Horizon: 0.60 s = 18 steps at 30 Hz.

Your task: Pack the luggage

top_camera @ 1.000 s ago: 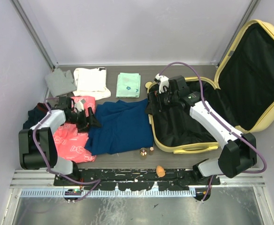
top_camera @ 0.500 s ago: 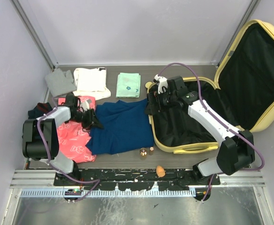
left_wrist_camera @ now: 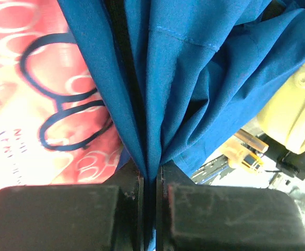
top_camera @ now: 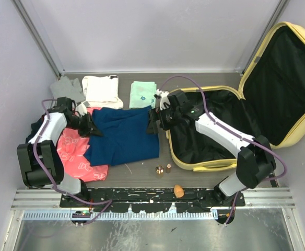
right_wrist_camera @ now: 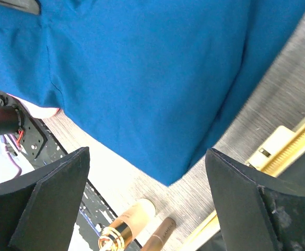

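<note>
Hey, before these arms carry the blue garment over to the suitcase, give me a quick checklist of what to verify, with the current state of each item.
1. Left gripper has hold of the blue garment: ok, shut on a bunched fold.
2. Right gripper ready to take the garment's other side: ok, jaws wide open over its corner, holding nothing.
3. Luggage open: ok, lid up, black lining exposed.
4. Blue garment free of the pink garment beneath: cannot tell, they overlap.
5. Small bottles out of the way: not ok, they lie close by the garment's near corner and could be swept along.
</note>
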Each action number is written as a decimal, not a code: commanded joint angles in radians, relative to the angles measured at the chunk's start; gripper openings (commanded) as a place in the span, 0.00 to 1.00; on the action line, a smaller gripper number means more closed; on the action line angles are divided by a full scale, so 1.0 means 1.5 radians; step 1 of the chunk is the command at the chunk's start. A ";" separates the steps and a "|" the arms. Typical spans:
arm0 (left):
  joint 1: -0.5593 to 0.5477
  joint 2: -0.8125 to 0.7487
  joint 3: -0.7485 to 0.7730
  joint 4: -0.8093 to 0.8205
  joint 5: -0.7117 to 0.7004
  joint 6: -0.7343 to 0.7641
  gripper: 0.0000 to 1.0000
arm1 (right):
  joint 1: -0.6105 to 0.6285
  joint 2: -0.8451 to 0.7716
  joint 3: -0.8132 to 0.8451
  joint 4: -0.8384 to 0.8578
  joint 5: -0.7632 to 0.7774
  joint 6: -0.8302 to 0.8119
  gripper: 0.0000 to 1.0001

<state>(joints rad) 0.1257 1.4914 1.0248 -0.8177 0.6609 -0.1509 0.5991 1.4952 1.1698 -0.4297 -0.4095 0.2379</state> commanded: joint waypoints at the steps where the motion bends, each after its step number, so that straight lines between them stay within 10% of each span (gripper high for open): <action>1: 0.054 -0.015 0.040 -0.072 -0.049 0.047 0.00 | 0.027 0.024 0.039 0.046 0.036 0.055 0.95; 18: 0.078 0.028 0.056 -0.061 -0.080 0.059 0.00 | 0.056 0.231 0.107 0.091 0.134 0.147 1.00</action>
<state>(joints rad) 0.2359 1.5284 1.0714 -0.9161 0.5350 -0.0582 0.6846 1.7996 1.2724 -0.3420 -0.2470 0.4255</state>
